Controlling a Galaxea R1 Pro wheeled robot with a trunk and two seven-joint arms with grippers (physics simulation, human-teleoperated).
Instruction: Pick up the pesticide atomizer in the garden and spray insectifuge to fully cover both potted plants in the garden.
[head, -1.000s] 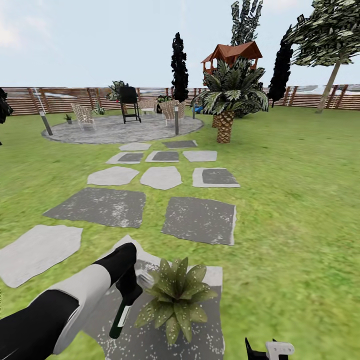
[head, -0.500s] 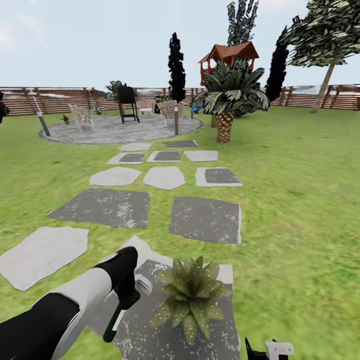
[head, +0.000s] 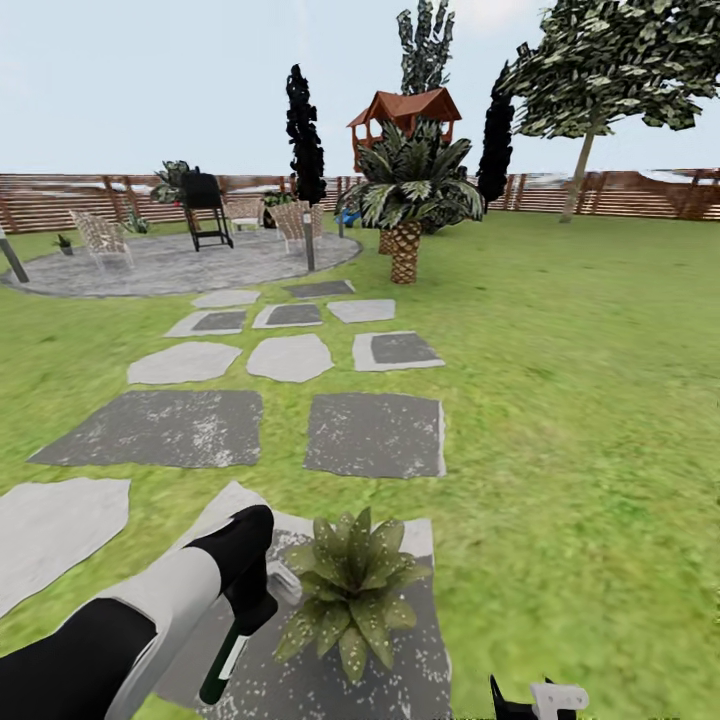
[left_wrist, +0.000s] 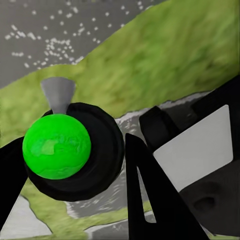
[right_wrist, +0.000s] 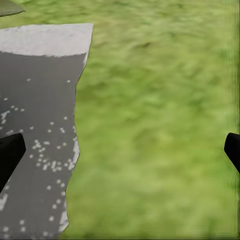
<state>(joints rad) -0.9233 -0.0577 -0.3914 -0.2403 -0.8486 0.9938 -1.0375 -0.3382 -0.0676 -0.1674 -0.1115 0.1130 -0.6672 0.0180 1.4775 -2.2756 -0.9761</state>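
So the left gripper (head: 250, 610) has its fingers clenched around the pesticide atomizer (head: 235, 635), which hangs low at the near left with the gripper's own pale wrist mount right beside the potted plant (head: 350, 585). That plant sits on a dark stepping stone (head: 400, 660) in the lawn (head: 580, 420). The right gripper (right_wrist: 120, 150) hovers over the grass and the stone's edge, fingers spread wide apart and holding nothing. The round patio (head: 170, 265) and fence (head: 620, 195) are far off.

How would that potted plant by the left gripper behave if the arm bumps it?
The potted plant looks top-heavy: its wide rosette hides any pot, so it would probably tip rather than slide. Its leaves would likely flex. The stepping stone under it looks flat, so rolling seems unlikely.
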